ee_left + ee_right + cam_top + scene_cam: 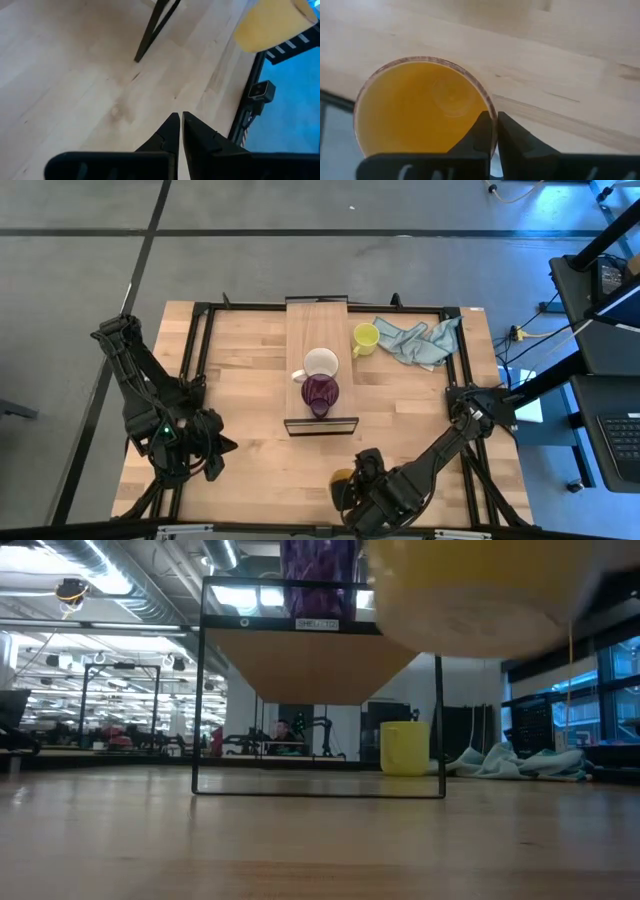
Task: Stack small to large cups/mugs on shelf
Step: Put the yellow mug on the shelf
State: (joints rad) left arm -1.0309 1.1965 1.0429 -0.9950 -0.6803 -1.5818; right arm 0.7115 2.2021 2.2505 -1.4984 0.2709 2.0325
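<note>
Spanning frame – wood tabletop (250,370); lab room (background); right gripper (494,125) pinching orange mug (420,107), left gripper (180,122) pressed together.

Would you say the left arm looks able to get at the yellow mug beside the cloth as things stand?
Probably not easily. The left gripper sits shut at the near left of the table, while the yellow mug stands at the far side, past the shelf with the white mug and purple mug on it.
</note>
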